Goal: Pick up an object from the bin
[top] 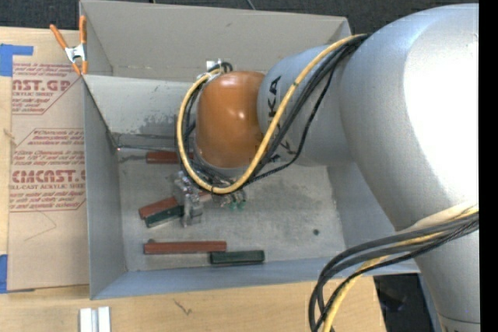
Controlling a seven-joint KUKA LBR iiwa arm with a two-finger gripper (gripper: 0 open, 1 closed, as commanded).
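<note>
At the left middle of the bin (101,190), a short red-brown bar (158,207) lies against a dark green bar (162,218), just left of the claw (189,206); I cannot tell whether the claw is open or closed. Because the two bars touch, a grasp here risks catching both or nudging one aside, and either could slip out flat.

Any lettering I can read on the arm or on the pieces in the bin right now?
"KA": black letters on the arm's silver link, at its end next to the orange cover; I cannot make out any more letters there.
Red stick and dark green stick at the bin's near wall: no text on them.
</note>
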